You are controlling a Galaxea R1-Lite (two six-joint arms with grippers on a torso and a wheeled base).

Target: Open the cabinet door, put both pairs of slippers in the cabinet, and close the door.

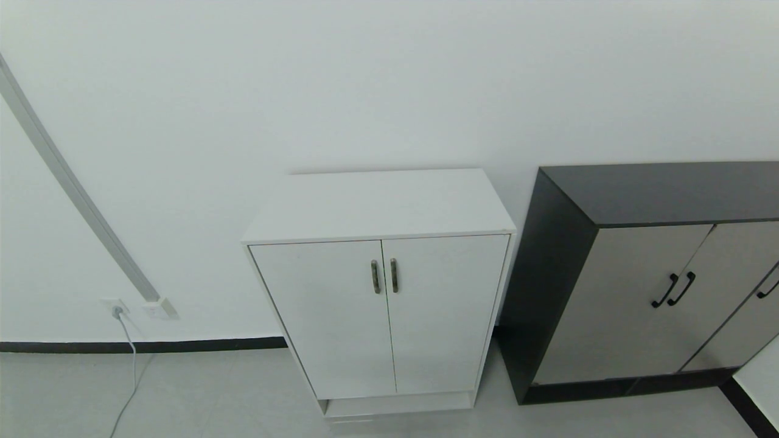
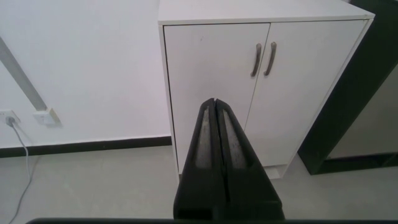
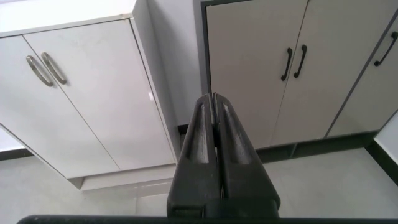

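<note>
Looking at a white cabinet point(image 1: 377, 316) by the wall, both doors closed, two handles point(image 1: 375, 277) side by side in the middle. Just beside it, on the right, a dark cabinet point(image 1: 548, 286). Left gripper point(image 2: 215, 101) pinched closed, holding nothing. Right gripper point(image 3: 212, 96) the same, facing the gap between both cabinets.

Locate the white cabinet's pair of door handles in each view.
Head view: handles mid-picture, where the closed white doors meet.
Left wrist view: handles beyond the shut left claw, toward the dark cabinet.
Right wrist view: handles on the white doors, across the right claw from the dark cabinet.
Shared landmark: the dark cabinet.
</note>
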